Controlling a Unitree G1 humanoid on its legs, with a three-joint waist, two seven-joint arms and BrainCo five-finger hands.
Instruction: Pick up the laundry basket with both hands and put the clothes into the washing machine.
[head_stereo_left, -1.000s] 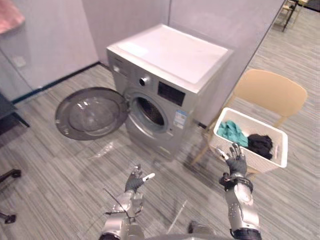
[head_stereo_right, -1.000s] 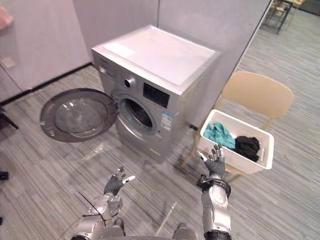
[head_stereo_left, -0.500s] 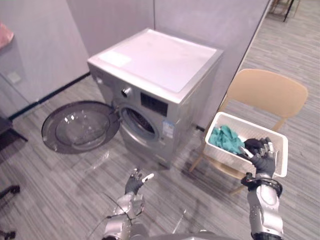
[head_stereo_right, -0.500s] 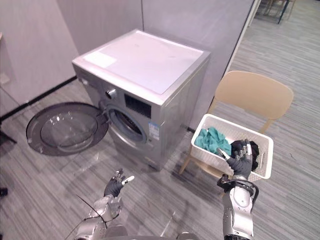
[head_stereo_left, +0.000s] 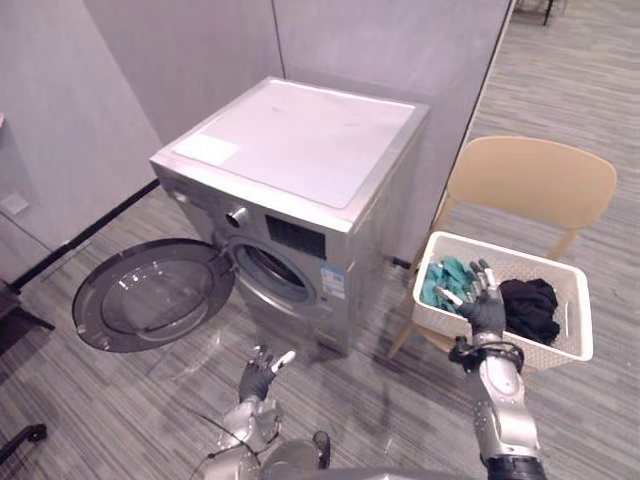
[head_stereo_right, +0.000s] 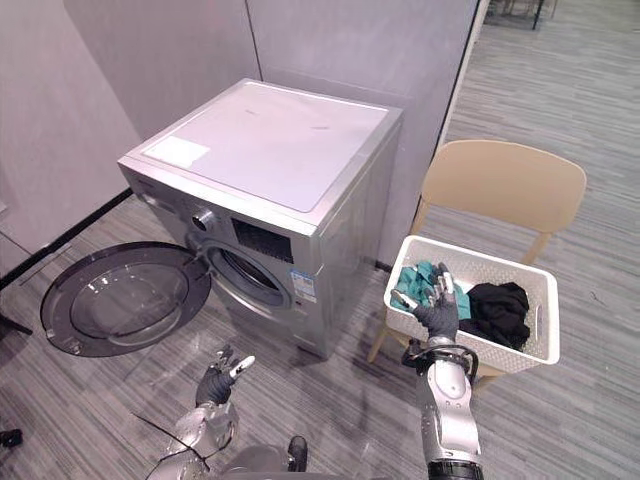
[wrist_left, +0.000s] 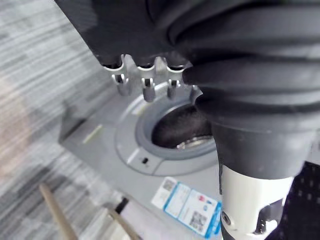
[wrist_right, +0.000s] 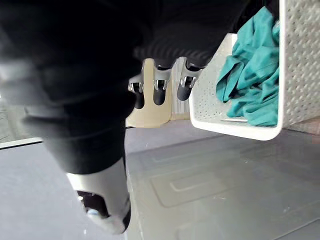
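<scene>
A white perforated laundry basket (head_stereo_left: 540, 262) sits on the seat of a wooden chair (head_stereo_left: 530, 180), right of the washing machine (head_stereo_left: 300, 150). It holds a teal cloth (head_stereo_left: 440, 280) and a black cloth (head_stereo_left: 528, 305). My right hand (head_stereo_left: 482, 308) is raised in front of the basket's near left side, fingers straight and spread, holding nothing. In the right wrist view the basket (wrist_right: 240, 125) and the teal cloth (wrist_right: 250, 95) lie a little past the fingertips. My left hand (head_stereo_left: 262, 372) hangs low over the floor before the machine, open and empty.
The machine's round door (head_stereo_left: 150, 300) is swung wide open to the left, and the drum opening (wrist_left: 180, 127) faces me. Grey partition walls stand behind the machine. Striped grey floor lies between me and the machine.
The camera has shifted. My right hand has moved left along the basket, from in front of the black cloth to in front of the teal cloth. The left hand stays low.
</scene>
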